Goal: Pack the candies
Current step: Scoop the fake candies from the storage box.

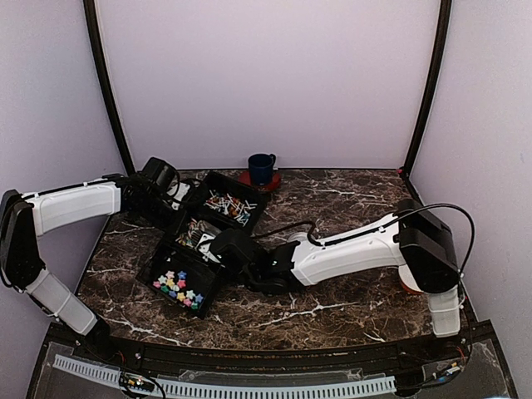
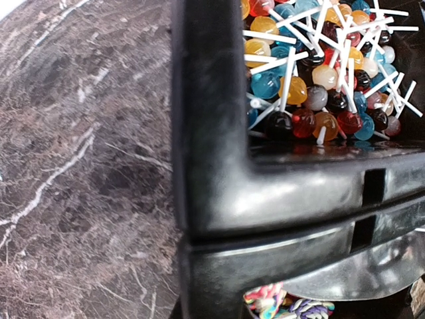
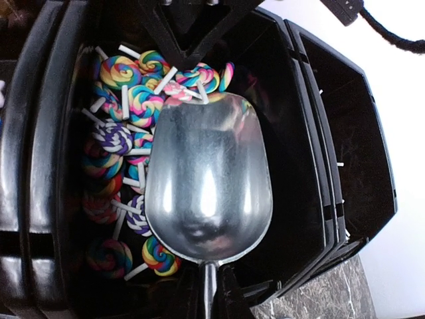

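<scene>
Three black bins sit in a diagonal row on the marble table. The near bin [image 1: 158, 270] holds small star-shaped candies [image 1: 179, 287] in pink, blue, yellow and green. The middle bin holds swirl lollipops [image 3: 126, 106], and the far one holds ball lollipops [image 2: 312, 80] on white sticks. My right gripper [image 3: 211, 292] is shut on the handle of a metal scoop [image 3: 207, 179]. The scoop is empty and hangs over the swirl lollipops. My left gripper [image 2: 226, 292] is shut on the bins' left wall [image 2: 212, 133], its dark fingers merging with the black plastic.
A blue mug [image 1: 262, 169] stands on a red coaster at the back of the table. A red-orange object [image 1: 409, 284] peeks out by the right arm's base. Black frame posts stand at both back corners.
</scene>
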